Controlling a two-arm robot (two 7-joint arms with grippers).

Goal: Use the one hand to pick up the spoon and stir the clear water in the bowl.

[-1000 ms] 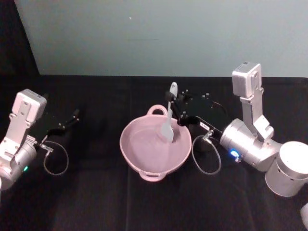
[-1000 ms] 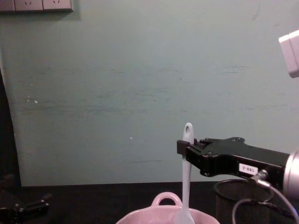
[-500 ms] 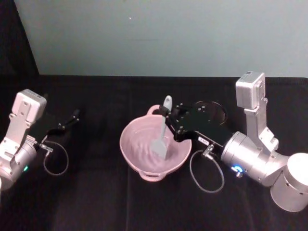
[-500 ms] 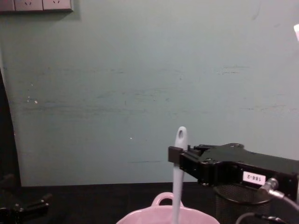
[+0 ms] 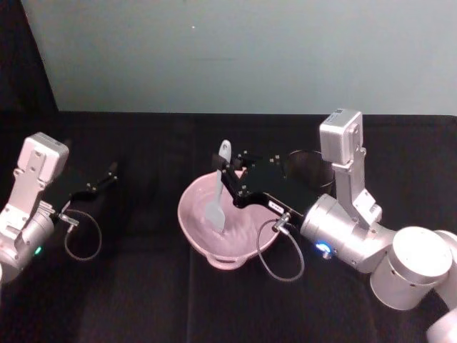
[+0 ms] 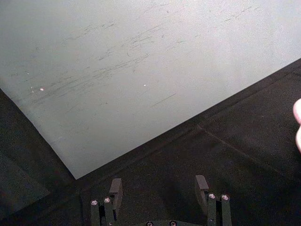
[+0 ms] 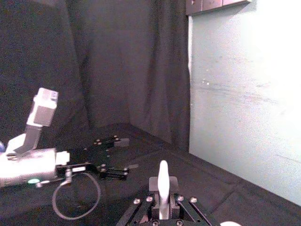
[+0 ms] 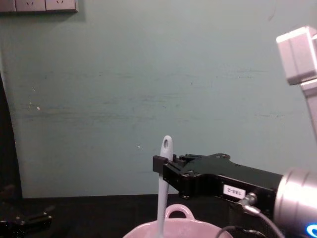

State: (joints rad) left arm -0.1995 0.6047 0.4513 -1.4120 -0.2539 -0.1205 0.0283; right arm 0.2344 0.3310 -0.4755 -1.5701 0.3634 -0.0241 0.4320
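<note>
The pale pink bowl (image 5: 190,214) sits mid-table, its loop handle (image 8: 178,212) showing in the chest view. My right gripper (image 5: 227,177) is shut on the white spoon (image 5: 218,183) partway down the handle, above the bowl's left half. The spoon stands nearly upright, scoop end down inside the bowl and holed end up. From the chest the spoon (image 8: 162,191) rises out of the bowl with the right gripper (image 8: 159,167) clamped on it. The right wrist view shows the spoon handle (image 7: 162,181) between the fingers. My left gripper (image 5: 103,179) rests open at the far left, away from the bowl.
A black wire-mesh cup (image 5: 308,163) stands behind my right arm, right of the bowl. Cable loops hang under both wrists. The table is covered in black cloth, with a pale green wall (image 8: 148,74) behind it. The left gripper (image 6: 159,188) faces bare cloth.
My right gripper has carried the spoon leftward across the bowl, from its right side to its left half. The left arm has stayed still.
</note>
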